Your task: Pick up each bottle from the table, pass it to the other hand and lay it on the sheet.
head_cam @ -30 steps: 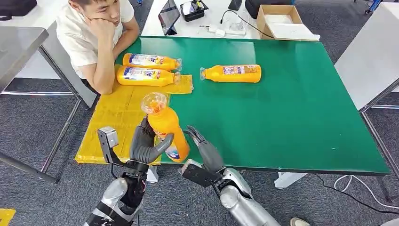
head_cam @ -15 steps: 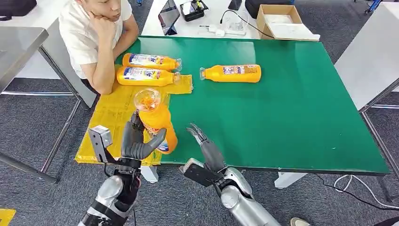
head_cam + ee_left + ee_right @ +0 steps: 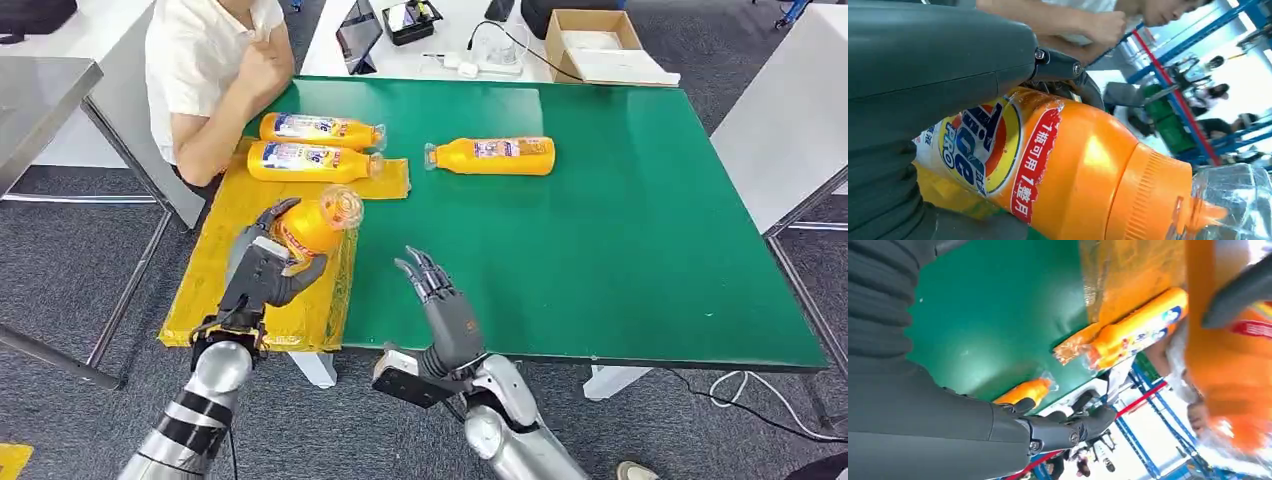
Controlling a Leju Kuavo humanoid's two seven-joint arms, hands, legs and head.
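Two orange plastic bottles [image 3: 318, 130] already lie on the crinkled yellow sheet [image 3: 240, 240]; a fourth bottle [image 3: 492, 156] waits beside it on the green tabletop [image 3: 620, 230]. The left hand [image 3: 262, 272] grips a third bottle [image 3: 312, 225], seemingly above the sheet, while the right hand [image 3: 440, 300] has its fingers spread, empty.

The left hand [image 3: 262, 272] is covering much of the held bottle [image 3: 312, 224] (its base is staying hidden). In the right wrist view that bottle [image 3: 1224, 340] is blurring and running off the edge. The person [image 3: 215, 75] is being cropped at the top.
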